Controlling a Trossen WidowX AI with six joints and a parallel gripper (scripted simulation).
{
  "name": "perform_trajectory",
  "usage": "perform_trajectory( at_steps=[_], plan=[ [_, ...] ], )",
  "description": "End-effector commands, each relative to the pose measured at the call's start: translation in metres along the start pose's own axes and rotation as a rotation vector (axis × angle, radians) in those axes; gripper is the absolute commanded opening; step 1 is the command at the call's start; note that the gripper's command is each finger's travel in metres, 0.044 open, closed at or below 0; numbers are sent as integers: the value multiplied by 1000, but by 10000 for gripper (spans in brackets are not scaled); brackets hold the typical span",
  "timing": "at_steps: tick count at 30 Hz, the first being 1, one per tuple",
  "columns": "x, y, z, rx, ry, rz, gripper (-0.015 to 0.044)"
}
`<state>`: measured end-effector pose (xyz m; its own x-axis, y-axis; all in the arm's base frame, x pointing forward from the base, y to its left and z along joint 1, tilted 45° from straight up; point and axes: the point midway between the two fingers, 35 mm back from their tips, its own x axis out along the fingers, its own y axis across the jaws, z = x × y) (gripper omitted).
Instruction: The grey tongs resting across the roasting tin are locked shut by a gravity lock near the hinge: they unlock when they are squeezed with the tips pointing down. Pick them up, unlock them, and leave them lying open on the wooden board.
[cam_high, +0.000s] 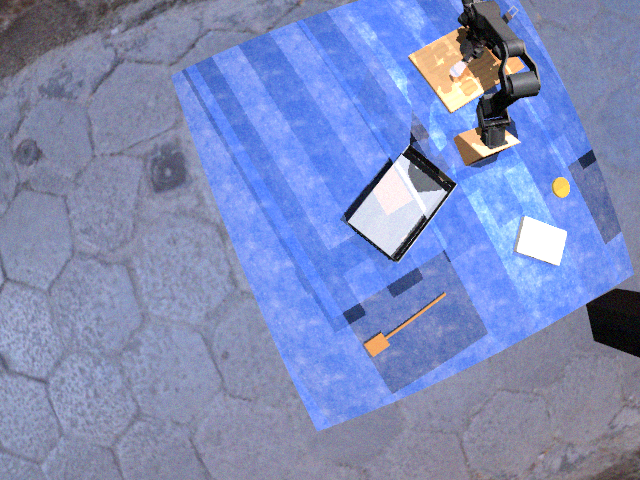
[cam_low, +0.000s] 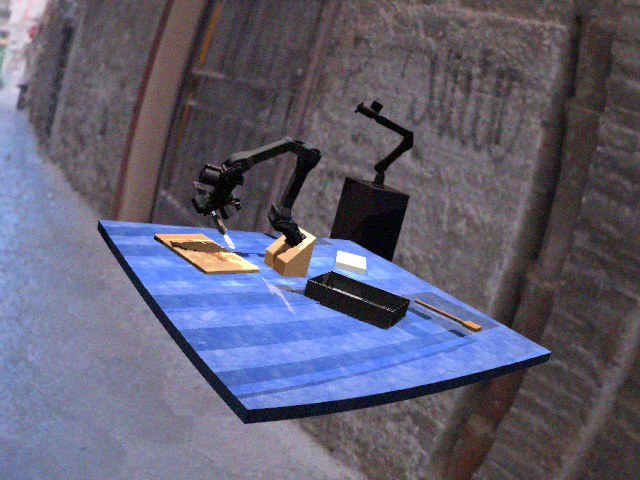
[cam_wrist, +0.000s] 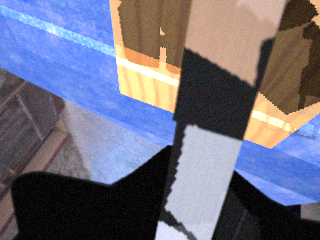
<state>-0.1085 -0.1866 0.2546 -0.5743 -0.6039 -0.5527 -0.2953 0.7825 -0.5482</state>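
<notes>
The grey tongs (cam_high: 457, 69) (cam_low: 229, 240) (cam_wrist: 210, 170) hang from my gripper (cam_high: 472, 54) (cam_low: 214, 211) (cam_wrist: 188, 155), which is shut on them. In the exterior view they slant downward, the lower end toward the arm's base, above the wooden board (cam_high: 452, 104) (cam_low: 237, 267) (cam_wrist: 145, 90). In the wrist view they cross as one broad band in light and shadow. I cannot tell whether their arms are locked or spread. The black roasting tin (cam_high: 372, 224) (cam_low: 351, 306) stands apart on the table, with no tongs across it.
My arm stands on a wooden wedge base (cam_high: 471, 148) (cam_low: 290, 260) between board and tin. A white block (cam_high: 541, 241) (cam_low: 350, 261), a yellow disc (cam_high: 560, 187) and a wooden spatula (cam_high: 376, 344) (cam_low: 471, 325) lie on the blue table. A dark pedestal (cam_low: 368, 217) stands beyond the table.
</notes>
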Motion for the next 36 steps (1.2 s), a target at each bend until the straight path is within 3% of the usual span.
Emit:
perform_trajectory(
  at_steps=[1, 15, 36],
  plan=[
    [-9, 3, -7, 31, 75, -14, -150],
    [-42, 13, -30, 174, 317, -99, -150],
    [-42, 13, -31, 176, 320, -100, -150]
  ],
)
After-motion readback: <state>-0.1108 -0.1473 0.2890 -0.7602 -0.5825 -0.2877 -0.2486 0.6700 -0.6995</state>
